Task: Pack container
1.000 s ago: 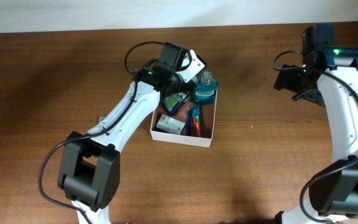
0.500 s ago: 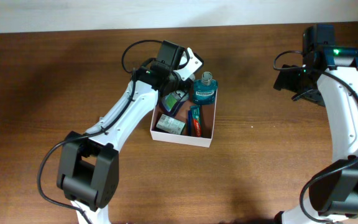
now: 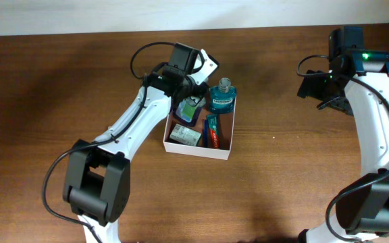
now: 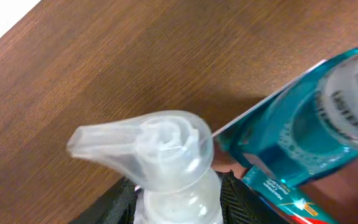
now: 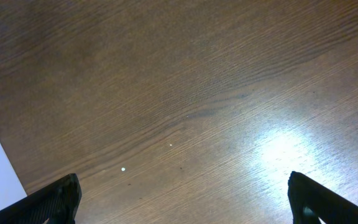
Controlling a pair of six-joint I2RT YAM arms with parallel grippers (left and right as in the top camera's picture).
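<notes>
White cardboard container (image 3: 198, 150) on the bench (image 3: 282, 189) already holds mouthwash (image 3: 222, 98), toothpaste (image 3: 211, 130) and a carton (image 3: 185, 135). Left claw (image 4: 178, 202) grips a pump bottle (image 4: 160, 146) at its far-left corner; releasing seems all that remains. Right claw (image 5: 185, 199) gapes empty, well right.

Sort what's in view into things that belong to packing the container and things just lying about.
Belongs to the job: container; pump bottle, held by the left gripper; blue mouthwash bottle, red tube and white packet, all inside it.
Just about: right gripper, open over the table, holding nothing. No loose item shows outside the container.
</notes>
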